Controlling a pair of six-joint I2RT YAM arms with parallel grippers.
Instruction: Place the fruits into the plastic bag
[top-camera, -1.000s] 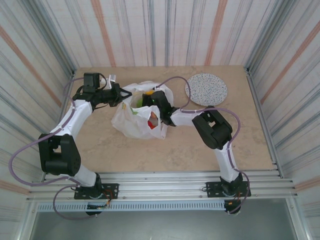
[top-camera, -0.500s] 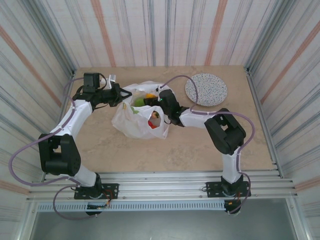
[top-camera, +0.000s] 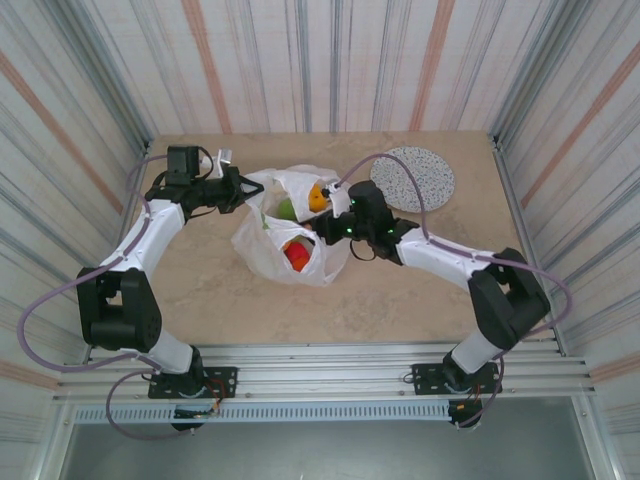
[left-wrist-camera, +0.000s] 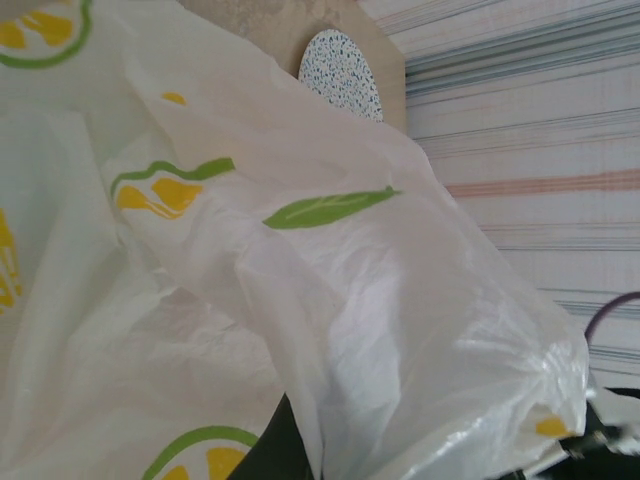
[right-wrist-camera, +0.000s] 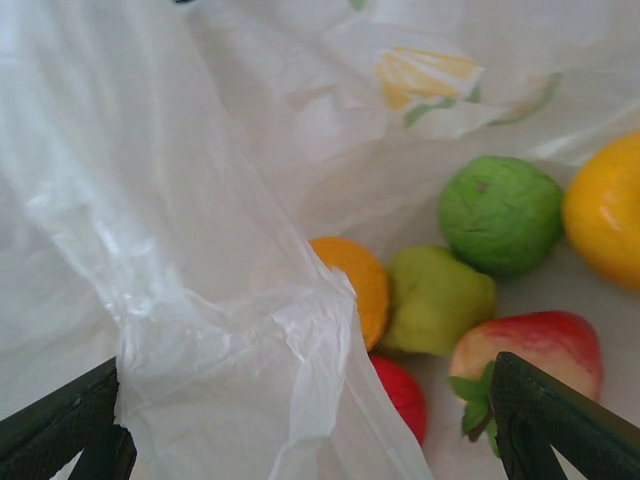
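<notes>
Plastic bag (right-wrist-camera: 180, 250) fold inside the wide-open right hand (right-wrist-camera: 300, 420), apparently ungripped.

I count six fruits (right-wrist-camera: 500, 215) in one plastic bag (top-camera: 265, 255): two orange balls (right-wrist-camera: 352, 285) (right-wrist-camera: 605, 210), one round green fruit, one green pear (right-wrist-camera: 437, 300), one strawberry (right-wrist-camera: 530, 365), one red piece (right-wrist-camera: 402, 395). One speckled plate (top-camera: 412, 178).

Striped corrugated walls (top-camera: 320, 60) (pink and grey) enclose a beige tabletop (top-camera: 380, 300).
</notes>
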